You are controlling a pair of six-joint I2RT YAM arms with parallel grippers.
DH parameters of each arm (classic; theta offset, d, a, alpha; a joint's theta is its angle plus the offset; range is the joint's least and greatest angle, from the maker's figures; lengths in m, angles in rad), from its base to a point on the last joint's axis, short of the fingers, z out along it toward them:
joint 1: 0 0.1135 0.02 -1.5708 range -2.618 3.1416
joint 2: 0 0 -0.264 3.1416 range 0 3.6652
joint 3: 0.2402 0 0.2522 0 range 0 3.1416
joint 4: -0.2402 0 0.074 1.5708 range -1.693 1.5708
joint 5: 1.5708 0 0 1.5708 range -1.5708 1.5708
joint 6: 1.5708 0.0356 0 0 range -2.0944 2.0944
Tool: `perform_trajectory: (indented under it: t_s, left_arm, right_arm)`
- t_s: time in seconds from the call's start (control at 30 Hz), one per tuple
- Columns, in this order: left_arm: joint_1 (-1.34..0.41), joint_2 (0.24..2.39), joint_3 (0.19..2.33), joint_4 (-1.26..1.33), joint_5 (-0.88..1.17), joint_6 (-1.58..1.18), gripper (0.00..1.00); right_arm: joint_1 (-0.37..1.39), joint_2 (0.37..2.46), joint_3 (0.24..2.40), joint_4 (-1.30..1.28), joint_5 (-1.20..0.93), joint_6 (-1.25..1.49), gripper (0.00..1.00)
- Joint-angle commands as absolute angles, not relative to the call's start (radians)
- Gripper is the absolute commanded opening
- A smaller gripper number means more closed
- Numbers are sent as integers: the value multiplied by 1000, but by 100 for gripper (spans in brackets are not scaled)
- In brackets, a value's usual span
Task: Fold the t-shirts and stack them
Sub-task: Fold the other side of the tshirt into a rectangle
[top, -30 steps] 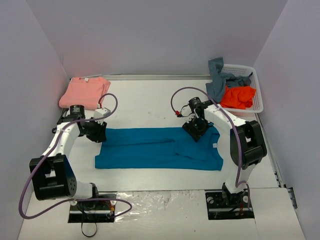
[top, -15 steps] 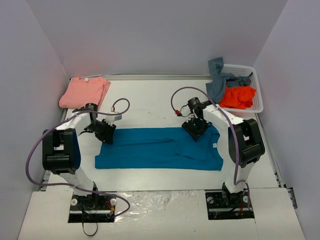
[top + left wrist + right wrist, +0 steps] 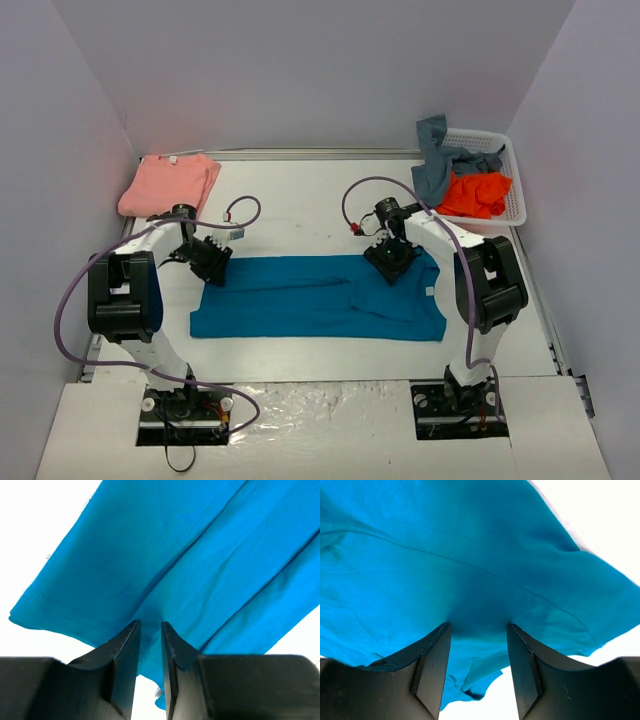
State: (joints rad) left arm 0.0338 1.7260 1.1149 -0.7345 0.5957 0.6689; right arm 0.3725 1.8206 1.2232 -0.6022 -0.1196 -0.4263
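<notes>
The teal shirt [image 3: 300, 300] lies spread lengthwise across the middle of the bench [image 3: 300, 200], partly folded, its collar end towards the right. It is light, limp cloth: it will sag and crease wherever it is not held, and a single layer can slide off the one beneath. The safest hold is at the corners of the far edge, with both layers taken together.

The left tool [image 3: 149, 624] sits at the far left corner, its jaws close together but still slightly open over the teal cloth. The right tool [image 3: 477, 626] is at the far edge near the collar, its jaws set wider over a flat stretch of the same shirt.

The pink shirt [image 3: 170, 183] rests folded in the far left corner. The orange shirt [image 3: 478, 193] and grey shirt [image 3: 440, 165] wait in the basket [image 3: 515, 205].

Compared with a second ago, the left arm has swung its elbow inward and its tool has edged slightly right; the right arm and the shirt have hardly moved.
</notes>
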Motion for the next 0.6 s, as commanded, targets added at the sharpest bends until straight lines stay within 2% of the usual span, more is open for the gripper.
perform_trajectory:
  t_s: [0.0,0.57]
  left_arm:
    - [35,1677,1144,-759,620,701,22]
    - [44,1695,1173,-666,580,649,22]
  right_arm:
    - [364,1851,1221,-632,-120,-425,44]
    - [364,1891,1218,-630,-121,-428,44]
